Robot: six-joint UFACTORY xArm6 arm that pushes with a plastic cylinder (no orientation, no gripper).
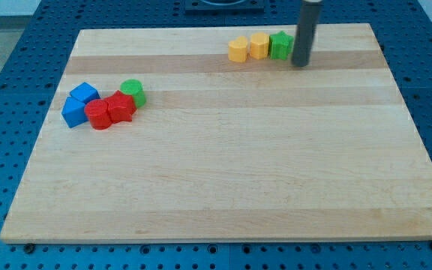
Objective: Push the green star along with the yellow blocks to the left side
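Three blocks sit in a tight row near the view's top edge, right of centre: the green star [280, 46] on the row's right end, a yellow block [259, 45] touching its left side, and a second yellow block [237, 50] touching that one and lying slightly lower in the view. The shapes of the two yellow pieces are hard to make out; they look roughly rounded or many-sided. My tip [300, 63] stands just beside the green star on the view's right, close enough that contact cannot be ruled in or out, with the dark rod rising straight up and out of the top of the view. The arm carries no hand, only this rod, so nothing spreads or pinches.

Well apart from this row, toward the view's left, a second cluster is bunched together. A green cylinder [133, 91] sits at its upper right, touching a red block [121, 107], which touches another red block [98, 115] on its left. Two blue blocks complete the cluster: one [85, 94] at the upper left and one [73, 112] lower and farthest left, both pressed against the red pieces.

All blocks rest on a pale wooden worktop [231, 172], which lies on a blue perforated base [6, 67].
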